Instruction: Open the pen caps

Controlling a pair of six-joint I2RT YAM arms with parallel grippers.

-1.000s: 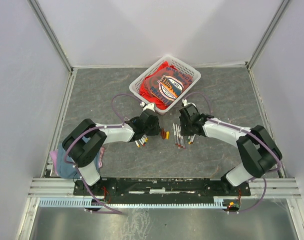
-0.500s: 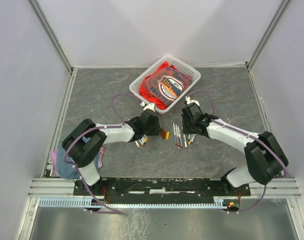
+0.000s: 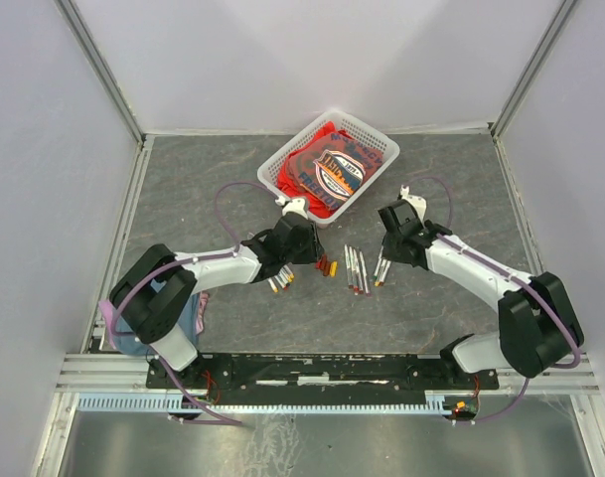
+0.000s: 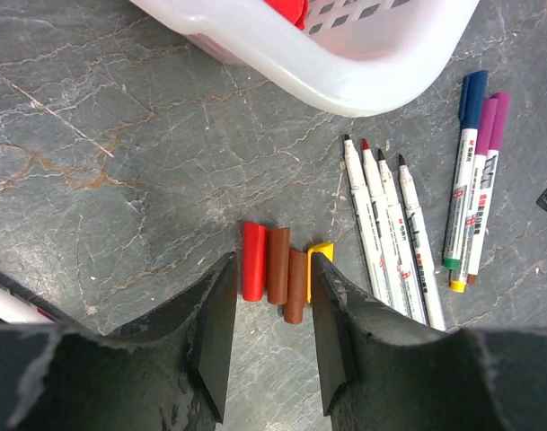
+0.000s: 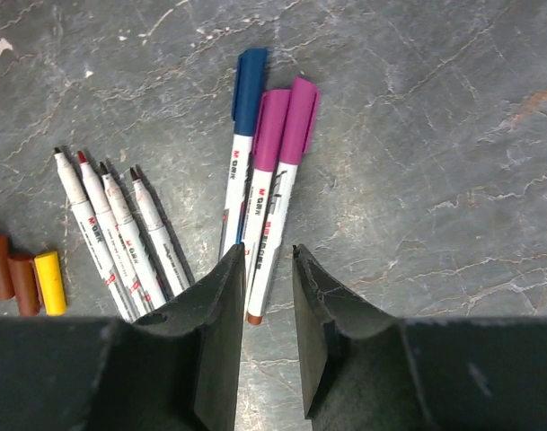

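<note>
Removed pen caps lie in a row on the table: red [image 4: 252,260], two brown [image 4: 277,265] and yellow [image 4: 321,249]. They also show in the top view [image 3: 328,266] and the right wrist view [image 5: 48,280]. My left gripper [image 4: 273,274] [image 3: 300,246] is open and empty, hovering just above and behind these caps. Several uncapped white pens [image 4: 381,233] lie to their right. A blue-capped pen [image 5: 249,85] and two purple-capped pens [image 5: 286,126] lie beside them. My right gripper [image 5: 267,256] [image 3: 389,243] is open and empty above their tail ends.
A white basket [image 3: 374,131] with red printed fabric stands at the back centre, its rim close to the left gripper [image 4: 363,85]. More pens [image 3: 280,281] lie under the left arm. A blue and pink cloth [image 3: 118,328] lies at the near left.
My right gripper has moved right and slightly back, off the uncapped pens to above the capped ones. The left arm has shifted slightly; its gripper stays by the caps.
</note>
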